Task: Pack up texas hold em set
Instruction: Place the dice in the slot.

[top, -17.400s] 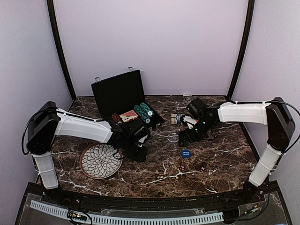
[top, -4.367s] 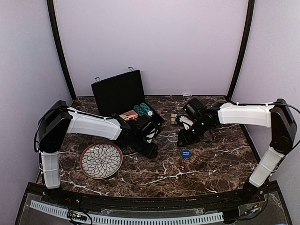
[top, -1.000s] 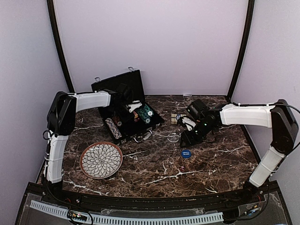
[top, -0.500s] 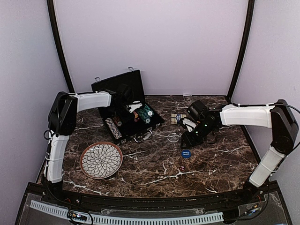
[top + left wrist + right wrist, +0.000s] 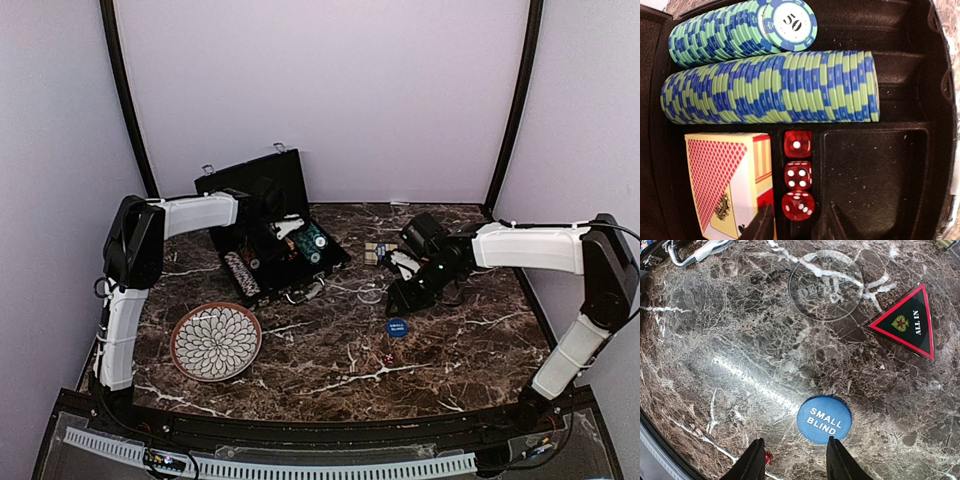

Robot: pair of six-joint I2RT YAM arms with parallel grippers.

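The black briefcase point(image 5: 253, 196) stands open at the back left. Its tray point(image 5: 875, 190) holds two rows of green-and-blue chips point(image 5: 770, 89), a red-backed card deck point(image 5: 727, 185) and three red dice point(image 5: 797, 175) in a narrow slot. My left gripper point(image 5: 795, 227) is open over that slot, its fingertips either side of the lowest die without touching it. My right gripper point(image 5: 795, 465) is open and empty just above the table. The blue SMALL BLIND button point(image 5: 824, 419) lies by its right fingertip.
A clear dealer disc point(image 5: 826, 285) and a black-and-red triangular ALL IN marker point(image 5: 907, 322) lie on the marble beyond the button. A red die point(image 5: 388, 357) sits nearer the front. The patterned plate point(image 5: 216, 342) is at front left. A card deck point(image 5: 375, 252) lies right of the case.
My left gripper's jaws have parted, leaving the lowest die lying in the slot. The right arm has barely moved.
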